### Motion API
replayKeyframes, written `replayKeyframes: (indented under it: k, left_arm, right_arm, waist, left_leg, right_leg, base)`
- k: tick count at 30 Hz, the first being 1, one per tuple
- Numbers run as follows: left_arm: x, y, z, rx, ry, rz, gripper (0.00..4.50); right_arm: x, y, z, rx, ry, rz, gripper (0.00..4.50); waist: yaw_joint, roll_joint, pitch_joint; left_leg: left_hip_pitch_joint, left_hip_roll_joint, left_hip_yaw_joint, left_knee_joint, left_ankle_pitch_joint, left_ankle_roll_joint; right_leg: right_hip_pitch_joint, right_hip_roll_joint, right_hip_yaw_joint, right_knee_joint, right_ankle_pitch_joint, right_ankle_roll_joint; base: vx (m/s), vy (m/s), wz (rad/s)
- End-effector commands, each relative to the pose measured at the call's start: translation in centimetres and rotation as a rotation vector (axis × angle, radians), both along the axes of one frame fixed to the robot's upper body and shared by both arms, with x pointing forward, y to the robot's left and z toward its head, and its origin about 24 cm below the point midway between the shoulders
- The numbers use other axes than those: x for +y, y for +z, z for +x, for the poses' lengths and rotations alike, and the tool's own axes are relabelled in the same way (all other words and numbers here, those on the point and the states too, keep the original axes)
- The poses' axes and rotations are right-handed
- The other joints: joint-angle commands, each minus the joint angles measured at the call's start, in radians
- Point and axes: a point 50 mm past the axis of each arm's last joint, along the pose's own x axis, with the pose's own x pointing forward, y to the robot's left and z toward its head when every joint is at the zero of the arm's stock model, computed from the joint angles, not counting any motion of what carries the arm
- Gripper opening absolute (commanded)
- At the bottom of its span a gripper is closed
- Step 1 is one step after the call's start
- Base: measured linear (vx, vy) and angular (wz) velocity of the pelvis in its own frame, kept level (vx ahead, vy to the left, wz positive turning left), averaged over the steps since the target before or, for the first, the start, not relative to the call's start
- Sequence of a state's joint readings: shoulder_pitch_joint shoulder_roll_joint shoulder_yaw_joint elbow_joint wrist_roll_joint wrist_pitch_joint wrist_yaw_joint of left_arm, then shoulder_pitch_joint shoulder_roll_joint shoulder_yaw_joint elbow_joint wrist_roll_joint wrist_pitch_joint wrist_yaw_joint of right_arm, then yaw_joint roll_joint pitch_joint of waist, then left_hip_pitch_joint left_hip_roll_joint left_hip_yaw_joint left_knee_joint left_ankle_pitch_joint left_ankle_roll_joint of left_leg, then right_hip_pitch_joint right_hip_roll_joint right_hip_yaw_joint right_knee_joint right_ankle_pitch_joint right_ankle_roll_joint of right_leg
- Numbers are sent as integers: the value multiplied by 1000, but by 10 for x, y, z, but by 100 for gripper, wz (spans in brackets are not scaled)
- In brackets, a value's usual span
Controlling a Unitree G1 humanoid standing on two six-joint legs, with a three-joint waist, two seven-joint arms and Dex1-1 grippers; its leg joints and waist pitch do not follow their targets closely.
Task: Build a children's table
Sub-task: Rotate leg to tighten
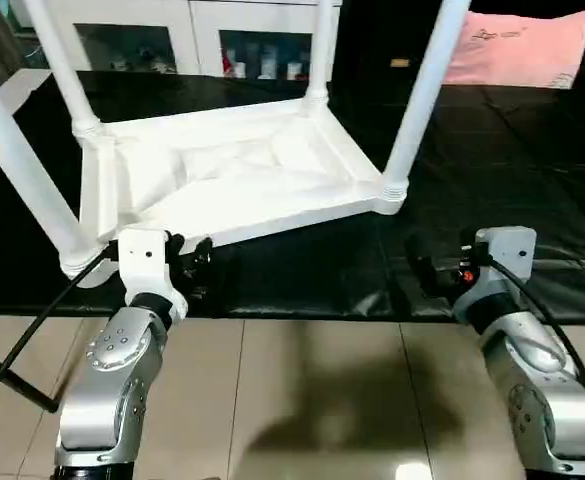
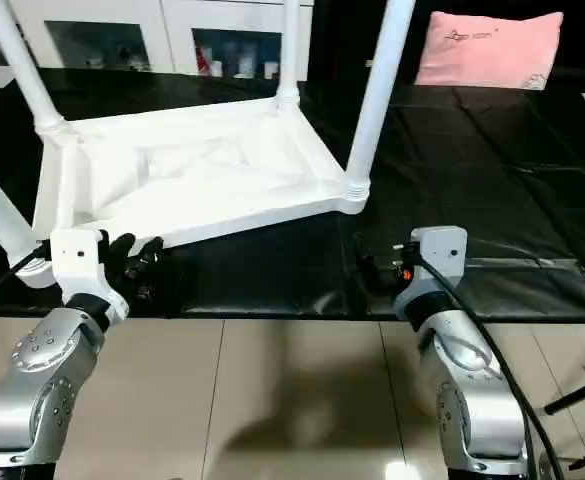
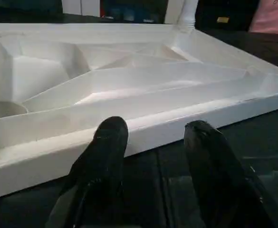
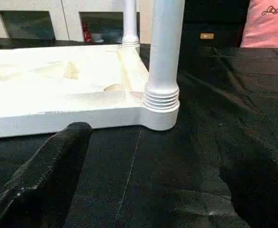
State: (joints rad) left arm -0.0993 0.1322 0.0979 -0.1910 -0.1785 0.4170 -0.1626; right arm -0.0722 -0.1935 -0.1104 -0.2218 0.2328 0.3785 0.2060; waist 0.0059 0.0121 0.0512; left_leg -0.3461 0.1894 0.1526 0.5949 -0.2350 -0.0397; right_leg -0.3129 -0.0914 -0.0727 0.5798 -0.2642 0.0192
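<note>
The children's table lies upside down on a black mat, its white ribbed tabletop [image 1: 232,180] facing up. Four white legs rise from its corner sockets: front left [image 1: 22,170], back left [image 1: 67,70], back right [image 1: 320,50] and front right [image 1: 422,100]. My left gripper [image 1: 187,255] hovers just short of the tabletop's near rim [image 3: 143,123], open, with nothing between its black fingers [image 3: 108,137]. My right gripper [image 1: 427,270] is wide open over the mat, a little in front of the front right leg's threaded socket [image 4: 161,102], not touching it.
A white glass-door cabinet [image 1: 172,40] stands behind the mat. A pink cushion [image 1: 517,45] lies at the back right. The black mat [image 1: 492,180] ends at a tiled floor [image 1: 302,390] near me. A black rod [image 1: 2,375] crosses the floor at lower left.
</note>
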Motion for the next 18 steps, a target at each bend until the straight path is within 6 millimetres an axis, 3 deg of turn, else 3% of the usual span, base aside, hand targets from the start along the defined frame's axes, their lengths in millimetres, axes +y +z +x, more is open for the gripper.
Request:
replayKeyframes:
  k: [1, 6, 8, 11, 18]
  left_arm:
    - [-3, 5, 1, -13, -15, -4, 223]
    - [-4, 5, 1, -14, -19, -7, 223]
    - [-4, 5, 1, -14, -22, -11, 223]
    - [-5, 6, 1, -15, -23, -12, 223]
    - [-5, 6, 1, -18, -24, -16, 223]
  right_arm:
    - [-4, 3, 1, -14, 5, -13, 450]
    - [-4, 3, 1, -11, 14, -20, 450]
    - [-3, 2, 0, -10, 24, -22, 450]
    - [-3, 3, 0, -11, 29, -25, 450]
    - [-2, 3, 0, -12, 40, -30, 450]
  waist:
    - [2, 4, -78]
    - [1, 4, -72]
    - [-1, 4, -62]
    - [-3, 6, -67]
    - [-2, 4, -76]
  left_leg:
    - [18, 3, 3, -45, 120, 279]
    - [18, 7, 7, -50, 53, 239]
    - [23, 12, 11, -60, -33, 193]
    - [26, 11, 11, -65, -79, 144]
    - [22, 0, 10, -59, -30, 171]
  right_leg:
    - [60, -4, 13, -30, 43, -269]
    - [62, -7, 15, -39, -19, -268]
    - [63, -10, 17, -50, -95, -269]
    - [72, -8, 19, -55, -117, -257]
    - [83, -3, 20, -53, -59, -241]
  base:
    - [0, 0, 0]
    - [0, 0, 0]
    - [0, 0, 0]
    - [0, 0, 0]
    - [0, 0, 0]
